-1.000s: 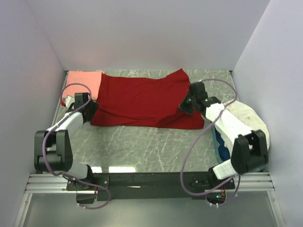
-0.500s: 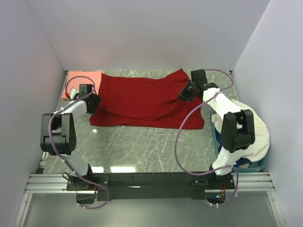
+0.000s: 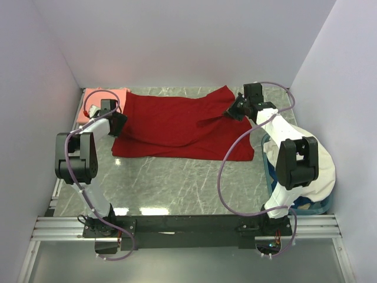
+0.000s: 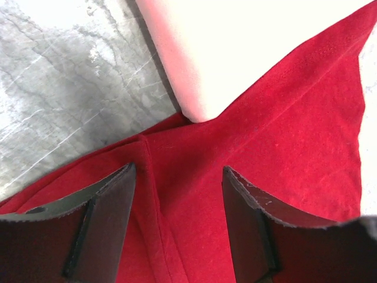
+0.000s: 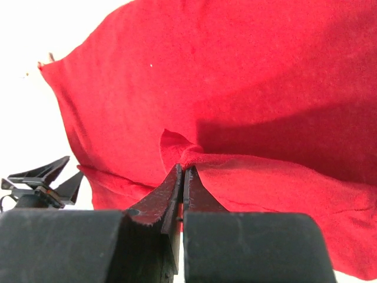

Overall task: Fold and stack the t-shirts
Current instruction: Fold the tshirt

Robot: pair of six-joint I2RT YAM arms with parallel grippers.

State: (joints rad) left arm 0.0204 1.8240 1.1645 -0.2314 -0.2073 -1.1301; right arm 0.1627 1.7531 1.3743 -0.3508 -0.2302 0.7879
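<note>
Deep red t-shirt point(image 3: 182, 127) lies spread along the table's point(image 3: 177, 183) far edge, touching the salmon-pink t-shirt point(image 3: 103, 97) in the far-left corner. The right gripper point(image 3: 231, 113) pinches a fold at its right end. The left gripper point(image 3: 118, 125), jaws spread, should probably clamp the left end squarely before lifting.

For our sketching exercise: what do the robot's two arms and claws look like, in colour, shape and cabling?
The left arm and right arm have white links between chunky black joints, each trailed by a looping purplish cable. The left claw and right claw each have two flat black fingers, rough-edged.
</note>
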